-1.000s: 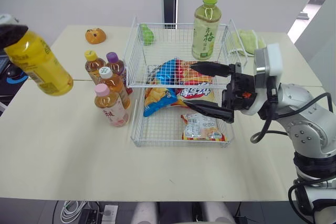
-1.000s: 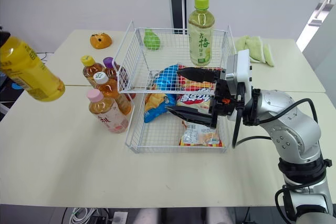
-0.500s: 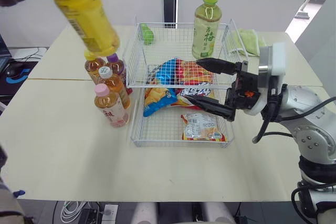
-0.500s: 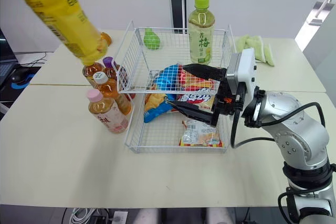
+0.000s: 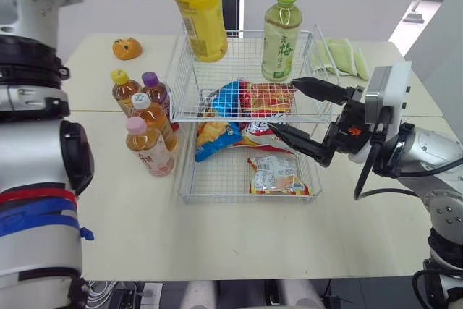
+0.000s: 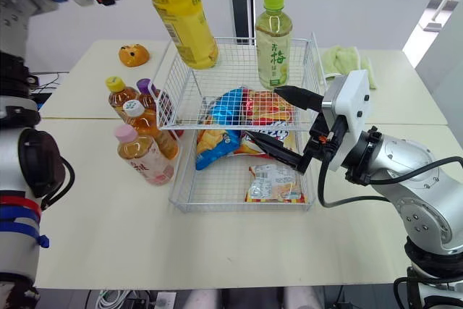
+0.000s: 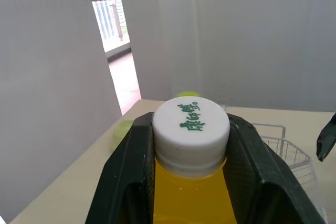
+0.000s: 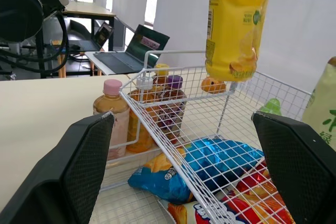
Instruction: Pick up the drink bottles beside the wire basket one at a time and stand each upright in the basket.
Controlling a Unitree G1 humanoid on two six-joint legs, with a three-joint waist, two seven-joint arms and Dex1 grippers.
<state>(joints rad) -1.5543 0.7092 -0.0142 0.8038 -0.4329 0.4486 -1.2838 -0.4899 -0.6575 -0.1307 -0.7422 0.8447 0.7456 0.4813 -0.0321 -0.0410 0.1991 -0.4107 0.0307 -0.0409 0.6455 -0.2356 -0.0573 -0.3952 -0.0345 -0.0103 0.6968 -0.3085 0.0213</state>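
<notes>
Our left gripper (image 7: 191, 141) clamps the tall yellow plastic drink bottle (image 5: 199, 12) at its neck, long axis near upright, base hanging over the white wire basket (image 5: 249, 198) at its rear-left corner, while our right gripper (image 5: 283, 104) gapes wide over its right side.

Yellow bottle (image 5: 199, 16): cap cut off by top edge in left eye view. In left wrist view its body runs out past the frame edge, shoulders covered by left gripper (image 7: 191, 127) fingers. Purple-cap bottle (image 5: 154, 83): lower body hidden behind white-cap bottle (image 5: 150, 111). Snack bags (image 5: 257, 99): partly behind right gripper (image 5: 283, 104) fingers, print too small to read
</notes>
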